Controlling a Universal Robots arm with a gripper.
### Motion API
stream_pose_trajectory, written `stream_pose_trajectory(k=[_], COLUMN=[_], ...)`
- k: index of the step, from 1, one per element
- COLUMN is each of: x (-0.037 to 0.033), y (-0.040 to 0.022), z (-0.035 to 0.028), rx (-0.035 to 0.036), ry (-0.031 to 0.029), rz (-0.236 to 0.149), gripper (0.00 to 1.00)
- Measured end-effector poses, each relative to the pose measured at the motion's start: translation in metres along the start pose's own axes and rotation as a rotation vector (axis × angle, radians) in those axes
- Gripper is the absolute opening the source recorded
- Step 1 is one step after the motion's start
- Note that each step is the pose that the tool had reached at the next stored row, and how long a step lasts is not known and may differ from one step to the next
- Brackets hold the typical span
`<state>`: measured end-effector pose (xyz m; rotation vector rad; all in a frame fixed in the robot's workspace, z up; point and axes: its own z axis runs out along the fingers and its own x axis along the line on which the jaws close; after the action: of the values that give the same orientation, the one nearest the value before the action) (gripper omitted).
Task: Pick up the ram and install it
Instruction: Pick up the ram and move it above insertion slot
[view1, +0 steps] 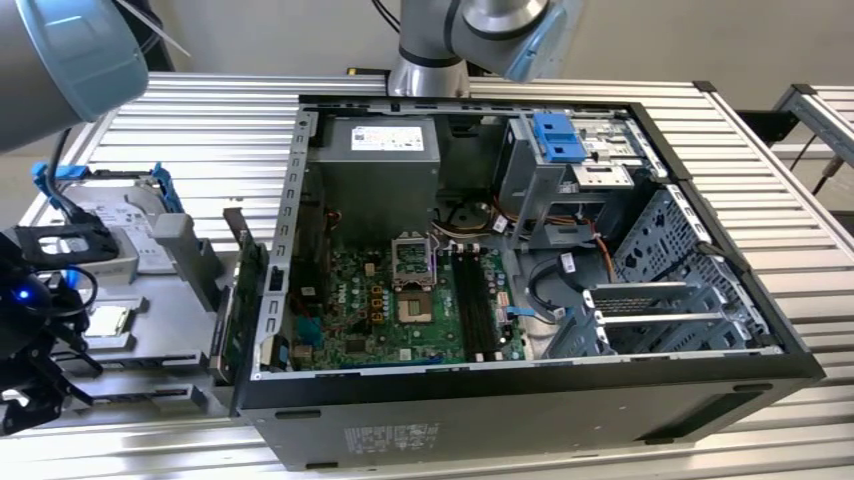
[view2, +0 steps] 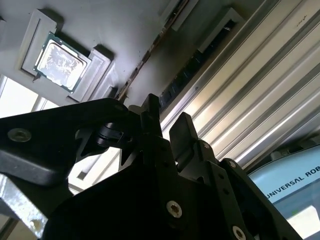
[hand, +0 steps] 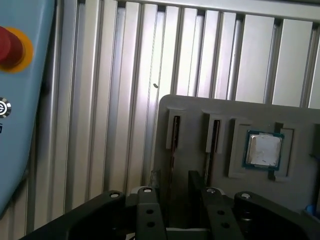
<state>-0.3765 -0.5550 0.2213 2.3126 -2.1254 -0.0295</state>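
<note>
Status: black two-finger gripper (hand: 171, 182) was open, nothing held. It sat low over the flat grey plastic parts tray (hand: 190, 107), on the exterior view's left of the open black PC case (view1: 534, 420).

The ram (hand: 173, 145), a slim dark stick seen edge-on as a thin strip, stood upright in a narrow tray slot. It had not been lifted or installed.

Key relation: in the first wrist view the ram's long axis ran straight into the gap between the fingers (hand: 147, 205), one finger on each flat face. Jaws were wider than the stick. Couldn't tell whether either pad touched it, or how far down the fingers sat.

In the second wrist view the same strip (view2: 142, 64) pointed away from the fingertips.

The neighbouring slot (hand: 215, 137) held another thin strip, outside the jaws. The small square silver chip (hand: 263, 150) sat just beyond that.

The black motherboard slots (view1: 470, 300) were inside the case, well apart from the gripper.
</note>
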Motion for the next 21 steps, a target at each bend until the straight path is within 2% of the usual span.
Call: stream_pose_trajectory(k=[10,21], x=[-0.0004,-0.0005], y=[-0.0003,0.0019], z=[0.0162,0.0292], rx=[0.0000,0.0000], ry=[0.0000,0.0001], rz=[0.000,0.000], gripper=[1.00,1.00])
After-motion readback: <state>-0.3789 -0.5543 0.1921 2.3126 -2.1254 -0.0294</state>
